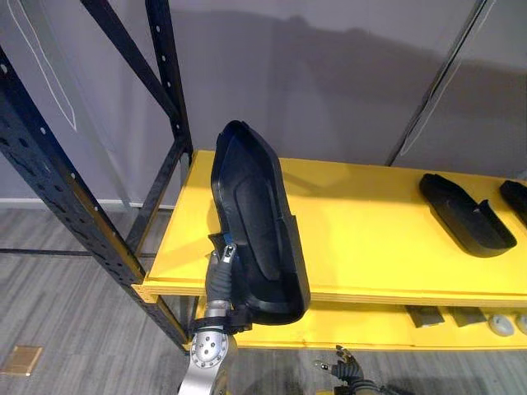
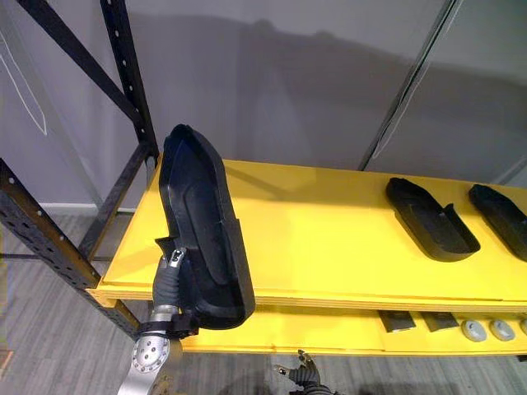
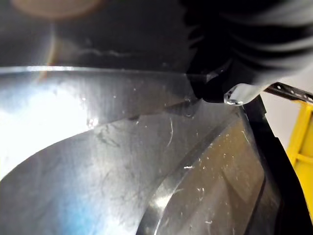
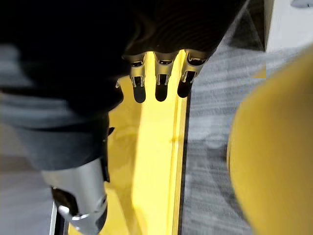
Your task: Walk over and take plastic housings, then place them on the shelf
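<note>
A long black plastic housing (image 1: 255, 214) stands nearly on end at the left front corner of the yellow shelf board (image 1: 370, 222), its hollow side facing me. Its lower end hangs past the board's front edge. My left hand (image 1: 221, 276) grips that lower end from the left, thumb over the rim; up close the glossy housing (image 3: 122, 161) lies right under the hand. Whether the housing rests on the board I cannot tell. My right hand (image 4: 159, 78) hangs low in front of the shelf (image 1: 346, 366), fingers relaxed and holding nothing.
Two more black housings (image 2: 432, 218) (image 2: 502, 210) lie flat at the right end of the board. Small dark and pale parts (image 1: 424, 315) (image 1: 501, 323) sit on the lower yellow shelf. A dark perforated rack post (image 1: 58, 189) with diagonal braces stands at the left.
</note>
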Controlling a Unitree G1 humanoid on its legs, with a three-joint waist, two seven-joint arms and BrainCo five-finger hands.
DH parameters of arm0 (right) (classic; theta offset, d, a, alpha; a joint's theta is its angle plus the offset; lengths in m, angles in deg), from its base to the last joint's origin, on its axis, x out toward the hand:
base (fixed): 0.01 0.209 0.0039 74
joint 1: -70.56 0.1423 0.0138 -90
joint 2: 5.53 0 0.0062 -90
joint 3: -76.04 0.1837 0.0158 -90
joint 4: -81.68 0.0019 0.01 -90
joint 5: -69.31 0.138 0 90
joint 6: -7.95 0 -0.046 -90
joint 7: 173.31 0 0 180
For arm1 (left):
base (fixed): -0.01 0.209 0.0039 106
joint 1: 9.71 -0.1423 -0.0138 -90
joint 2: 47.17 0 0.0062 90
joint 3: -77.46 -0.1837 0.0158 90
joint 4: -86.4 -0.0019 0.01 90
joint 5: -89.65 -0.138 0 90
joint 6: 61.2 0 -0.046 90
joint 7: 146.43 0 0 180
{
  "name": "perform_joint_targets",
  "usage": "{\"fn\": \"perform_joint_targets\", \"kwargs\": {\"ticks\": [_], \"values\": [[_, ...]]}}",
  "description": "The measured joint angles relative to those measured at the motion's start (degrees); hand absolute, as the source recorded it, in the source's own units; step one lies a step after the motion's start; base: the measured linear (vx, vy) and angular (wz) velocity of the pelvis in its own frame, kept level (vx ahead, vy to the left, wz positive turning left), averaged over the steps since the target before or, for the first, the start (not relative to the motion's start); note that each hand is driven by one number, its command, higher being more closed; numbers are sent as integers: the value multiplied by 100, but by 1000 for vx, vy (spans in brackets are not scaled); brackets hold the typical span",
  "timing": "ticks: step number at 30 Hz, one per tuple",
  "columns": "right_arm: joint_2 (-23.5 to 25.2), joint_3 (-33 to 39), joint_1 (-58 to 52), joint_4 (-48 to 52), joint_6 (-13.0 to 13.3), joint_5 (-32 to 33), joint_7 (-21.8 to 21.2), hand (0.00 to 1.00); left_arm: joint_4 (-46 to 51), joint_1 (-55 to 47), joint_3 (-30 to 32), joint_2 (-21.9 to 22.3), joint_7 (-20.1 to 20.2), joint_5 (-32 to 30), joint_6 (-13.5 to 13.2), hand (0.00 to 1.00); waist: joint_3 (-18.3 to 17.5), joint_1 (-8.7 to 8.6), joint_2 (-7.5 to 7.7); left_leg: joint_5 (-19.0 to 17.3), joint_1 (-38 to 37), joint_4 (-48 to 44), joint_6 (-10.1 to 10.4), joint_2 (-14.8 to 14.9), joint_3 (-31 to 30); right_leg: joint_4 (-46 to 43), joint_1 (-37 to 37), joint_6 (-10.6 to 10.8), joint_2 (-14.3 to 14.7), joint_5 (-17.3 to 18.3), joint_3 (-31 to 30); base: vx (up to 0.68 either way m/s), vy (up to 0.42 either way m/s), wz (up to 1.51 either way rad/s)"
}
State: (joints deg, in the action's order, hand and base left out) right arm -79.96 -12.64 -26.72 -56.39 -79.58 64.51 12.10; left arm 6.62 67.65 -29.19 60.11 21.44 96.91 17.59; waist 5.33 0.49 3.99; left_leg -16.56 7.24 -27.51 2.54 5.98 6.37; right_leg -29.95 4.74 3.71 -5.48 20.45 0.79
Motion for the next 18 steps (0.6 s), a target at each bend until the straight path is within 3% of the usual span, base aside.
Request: {"fn": "perform_joint_targets", "kwargs": {"ticks": [4, 13, 16, 18], "values": [[63, 98, -195, 90, 1, 124, 3, 0, 8, 38, -142, 17, 138, -207, 40, 100, -66, 29, 46, 177, -98, 194, 160, 23, -181, 222, -266, -89, 31, -53, 290, 32, -57, 27], [187, 218, -382, 175, 1, 121, -3, 0, 0, 248, 20, 13, 127, -346, 185, 100, -269, 33, 64, 383, -512, 751, 188, 162, 83, 1026, -672, -159, 170, -548, 119, 63, 24, -11], [195, 258, -424, 136, 1, 110, -40, 0, -274, 854, 326, -27, 85, -656, 258, 100, -343, 24, 60, 558, -643, 1069, 162, 146, 174, 1304, -703, -142, 190, -790, -15, -31, 45, -15], [171, 293, -381, -31, 0, 99, -104, 0, -963, 1651, 676, -179, -64, -797, 370, 100, -384, -83, 63, 810, -723, 1437, 131, 102, 183, 1565, -733, -152, 191, -1008, -38, -91, 20, -2]]}}
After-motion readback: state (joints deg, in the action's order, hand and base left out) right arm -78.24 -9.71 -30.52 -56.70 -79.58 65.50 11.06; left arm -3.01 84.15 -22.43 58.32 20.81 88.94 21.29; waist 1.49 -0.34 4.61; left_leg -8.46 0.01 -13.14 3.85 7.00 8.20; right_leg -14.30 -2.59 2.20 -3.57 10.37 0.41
